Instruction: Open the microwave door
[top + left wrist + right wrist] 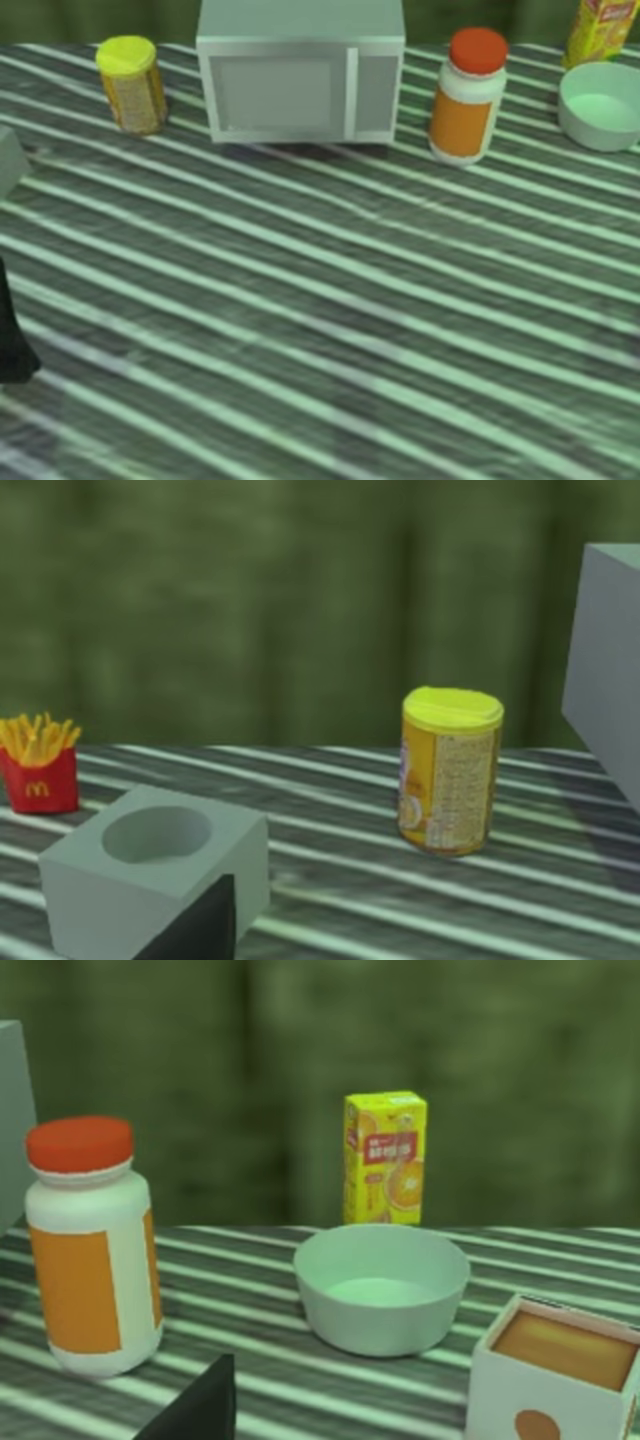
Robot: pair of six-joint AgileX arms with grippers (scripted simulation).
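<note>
Where the top view took in the striped table [320, 330], found the left arm [12, 330] only as a dark shape low at the left edge, well apart from everything. Saw nothing of the right arm there. Placed the microwave [300, 25] at the far middle of the table, the microwave door [275, 95] flush and closed, hinged panel to the left of the narrow control strip [377, 92]. Noted a yellow-lidded canister [132, 85] to its left, a red-capped orange bottle [467, 95] to its right, then a pale bowl [600, 105] and a juice carton [598, 30].

In the left wrist view, caught just a dark corner of the left gripper [195, 930]; could not tell how the jaws stood. Showed the microwave's plain side [605, 670] far off, past the canister [450, 770], plus a grey hollowed block [150, 870] and a box of fries [38, 765].

In the right wrist view, caught a like corner of the right gripper [195, 1410], jaws again not readable. Added a white box with a brown top [560, 1375] near the bowl [380, 1290].
</note>
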